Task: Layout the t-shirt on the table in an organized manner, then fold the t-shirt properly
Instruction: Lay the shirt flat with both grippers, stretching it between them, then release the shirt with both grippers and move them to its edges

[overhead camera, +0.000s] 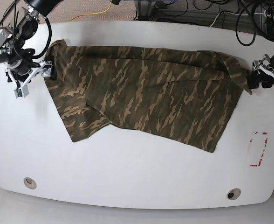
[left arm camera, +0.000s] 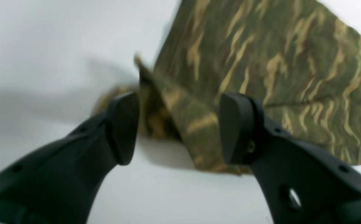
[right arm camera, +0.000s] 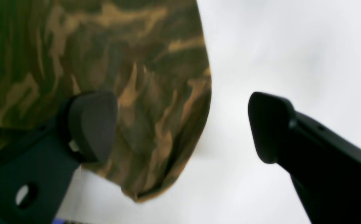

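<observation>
Spread jaws of the left gripper (left arm camera: 178, 127) and right gripper (right arm camera: 183, 126) frame opposite ends of the shirt (overhead camera: 146, 91). It lies stretched but skewed across the table (overhead camera: 137, 172); straightening and all folding remain.

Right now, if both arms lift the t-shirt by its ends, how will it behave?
Probably floppy: the t-shirt lies wrinkled and folded over itself, so its middle would sag. Likely light, thin fabric. It may slide on the glossy table rather than catch.
</observation>
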